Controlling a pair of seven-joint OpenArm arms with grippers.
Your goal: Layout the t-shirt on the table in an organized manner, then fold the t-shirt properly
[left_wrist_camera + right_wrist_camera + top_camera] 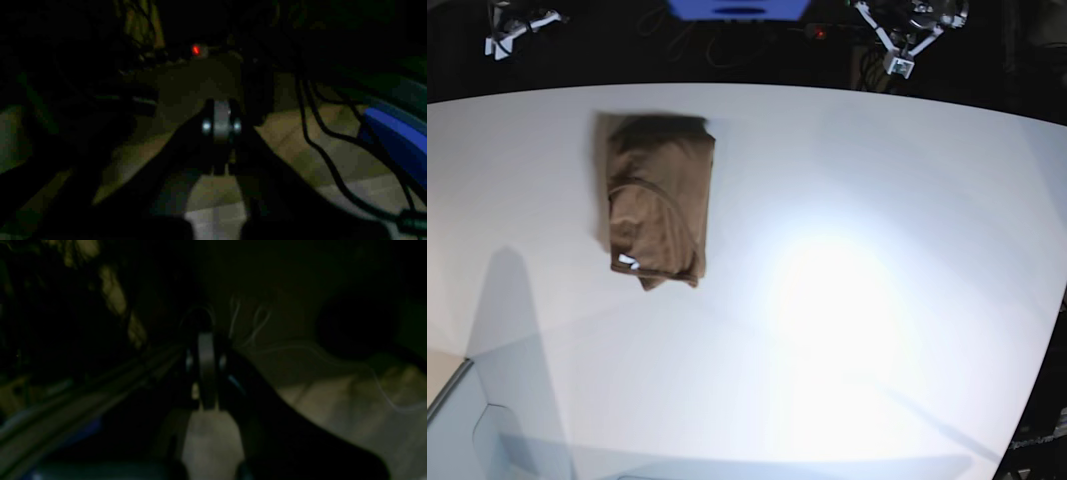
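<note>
A: Where does the t-shirt [657, 195] lie?

B: Folded into a narrow brown bundle on the white counter [867, 300], toward the far left of the base view, a bit of white tag showing near its lower edge. Nothing touches it (both arms sit well apart from it, beyond the far rim).

A: And the 2 end effectors?

B: The left end effector [221, 124] shows in its dim wrist view with the jaws pressed together and nothing between them; black cables [320, 133] and a blue object [393, 133] lie to its right, a small red light [195, 50] glows beyond. The right end effector [206, 366] is likewise closed on nothing, pale floor below it in its very dark view.

A: Anything else on the counter?

B: A bright glare patch right of centre, and a pale box-like shape [487, 420] at the near left corner, too cropped to identify
</note>
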